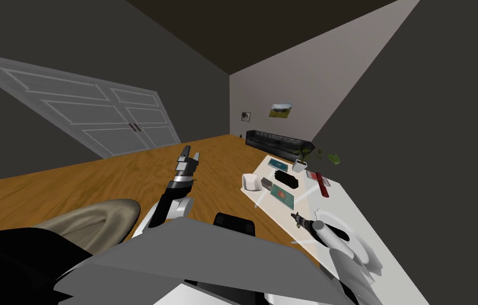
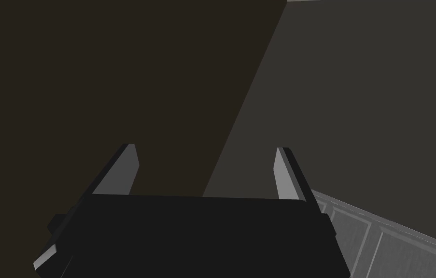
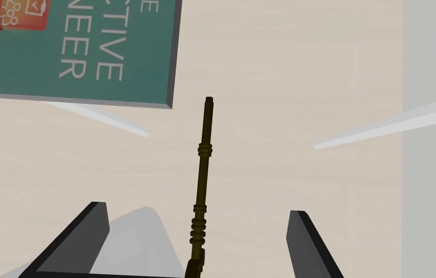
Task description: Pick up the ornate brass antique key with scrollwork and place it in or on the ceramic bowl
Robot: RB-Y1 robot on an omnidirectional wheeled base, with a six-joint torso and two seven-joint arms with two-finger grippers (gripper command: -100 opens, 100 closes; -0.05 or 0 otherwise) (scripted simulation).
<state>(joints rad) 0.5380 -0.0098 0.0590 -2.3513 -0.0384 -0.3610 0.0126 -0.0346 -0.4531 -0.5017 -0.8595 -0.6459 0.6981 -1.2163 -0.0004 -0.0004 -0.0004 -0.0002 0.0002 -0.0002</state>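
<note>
Jaws of the right gripper (image 3: 197, 209) are held apart astride the dark brass-coloured key (image 3: 203, 159), which lies on the pale desk (image 3: 270, 183) near a teal book (image 3: 91, 53); they should be lowered and closed squarely across its thin shaft

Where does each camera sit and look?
Head view: on the head, out across the room, over floor and table; left gripper, right gripper show.
Left wrist view: on left hand, facing dark walls; its open fingers.
Right wrist view: on right hand, over the brass-coloured key, between its open fingers.
Head and right wrist views share table and teal book.
</note>
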